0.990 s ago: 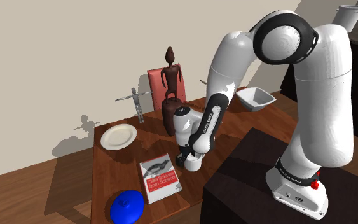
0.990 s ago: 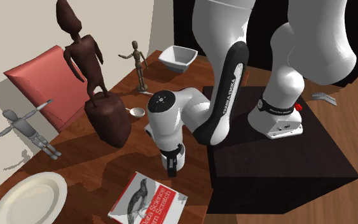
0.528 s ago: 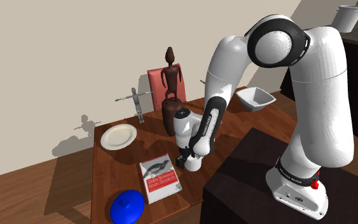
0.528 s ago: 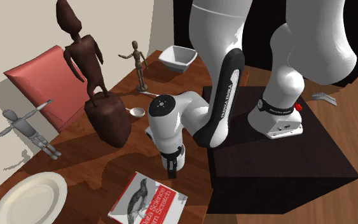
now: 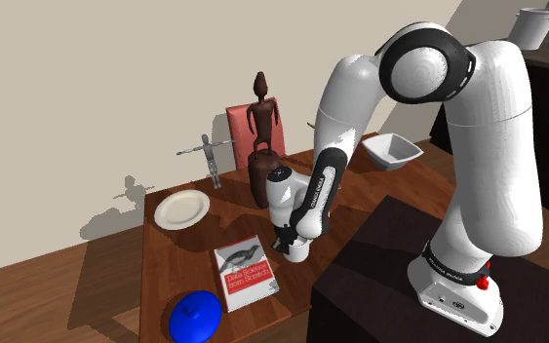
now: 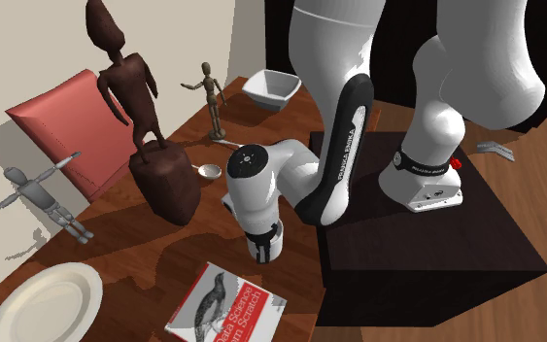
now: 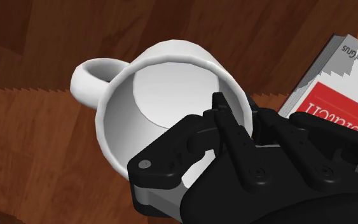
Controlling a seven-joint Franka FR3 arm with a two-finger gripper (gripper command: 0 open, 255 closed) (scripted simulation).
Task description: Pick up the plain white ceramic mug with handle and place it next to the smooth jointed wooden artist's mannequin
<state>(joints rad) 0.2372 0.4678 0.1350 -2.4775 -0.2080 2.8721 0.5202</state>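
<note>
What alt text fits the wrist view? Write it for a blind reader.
A plain white mug with a loop handle stands upright on a dark wooden table, seen from above, with the black gripper at its rim opposite the handle. A red-and-white book lies beside it.

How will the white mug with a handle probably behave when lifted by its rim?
The white mug with a handle looks rigid and smooth, so it may slip in a rim grasp. The black gripper sits at the wall opposite the handle, so the mug could tilt handle-down.
</note>
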